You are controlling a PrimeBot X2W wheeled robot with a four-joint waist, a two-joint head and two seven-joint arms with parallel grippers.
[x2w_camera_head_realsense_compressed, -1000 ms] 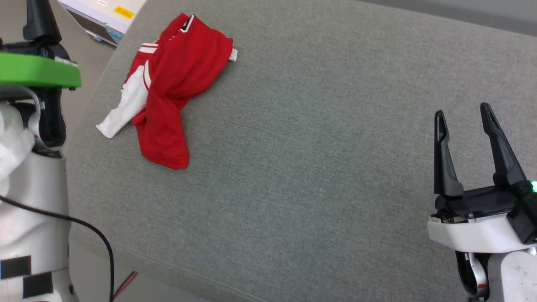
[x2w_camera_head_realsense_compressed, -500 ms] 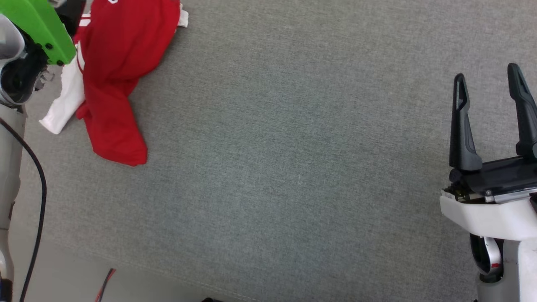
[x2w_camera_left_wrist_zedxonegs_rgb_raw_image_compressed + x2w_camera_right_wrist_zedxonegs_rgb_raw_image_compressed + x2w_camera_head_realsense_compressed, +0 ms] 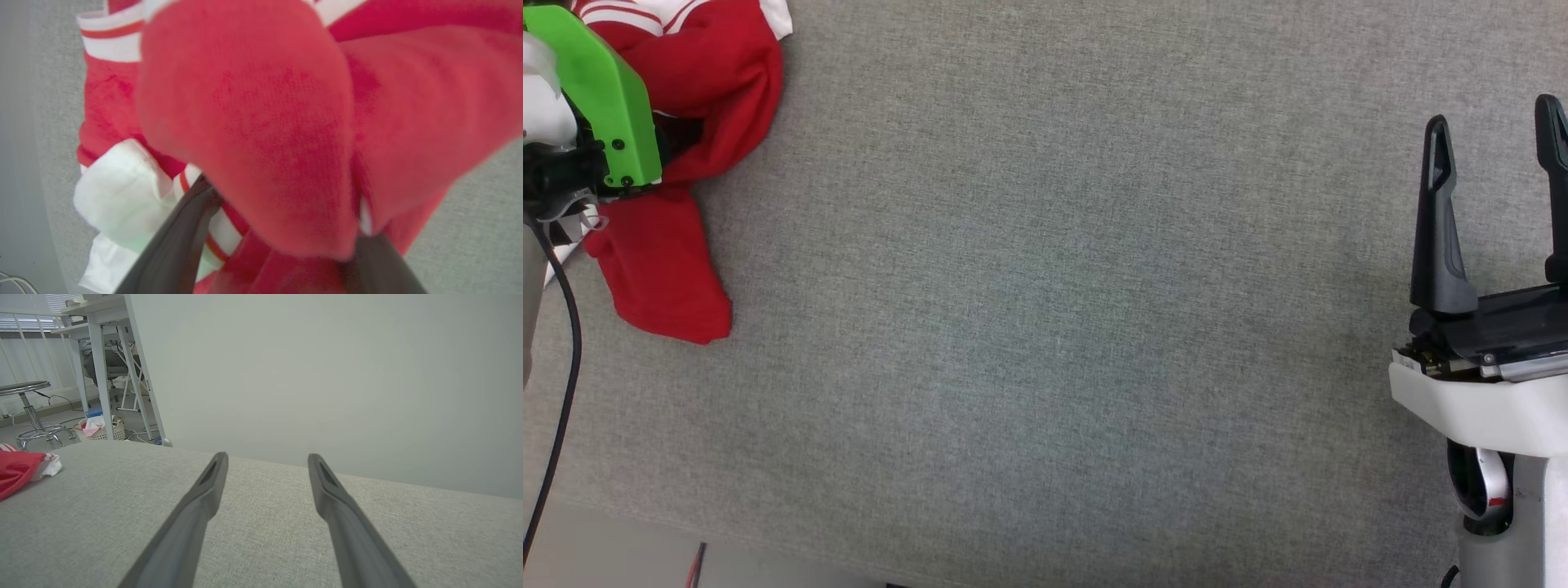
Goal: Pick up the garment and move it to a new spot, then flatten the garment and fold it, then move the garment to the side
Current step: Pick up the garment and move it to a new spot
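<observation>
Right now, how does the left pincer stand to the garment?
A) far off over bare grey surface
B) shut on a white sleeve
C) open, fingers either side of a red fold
C: the left wrist view shows the left pincer open, a red fold of the garment between its fingers.

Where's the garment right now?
The garment lies crumpled at the upper left of the head view, near the left side of the grey padded surface, with the open left gripper straddling one of its red folds.
</observation>
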